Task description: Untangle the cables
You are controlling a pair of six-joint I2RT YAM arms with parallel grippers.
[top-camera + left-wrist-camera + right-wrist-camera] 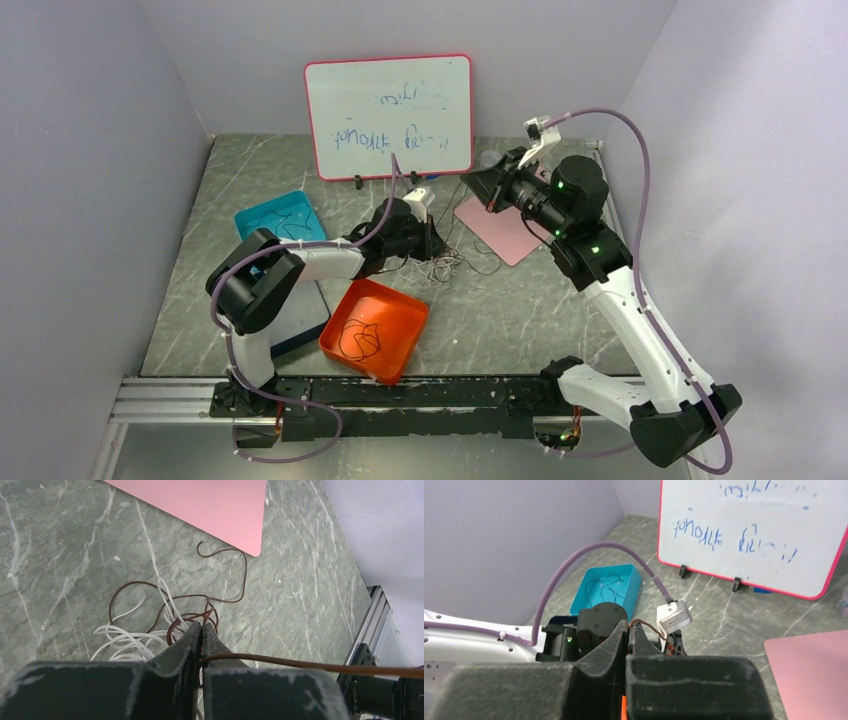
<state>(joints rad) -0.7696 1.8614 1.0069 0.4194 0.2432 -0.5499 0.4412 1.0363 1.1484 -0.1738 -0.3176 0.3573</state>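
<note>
A tangle of thin white cables and a brown cable lies on the grey table next to the pink mat; it shows small in the top view. My left gripper hangs just over the tangle, shut on the brown cable, and appears in the top view. The brown cable runs taut from its jaws out to the right. My right gripper is raised above the mat, shut on the same brown cable, and appears in the top view.
An orange tray with a black cable sits near the front. A teal tray with a black cable is at the left. A whiteboard stands at the back. A pink mat lies right of the tangle.
</note>
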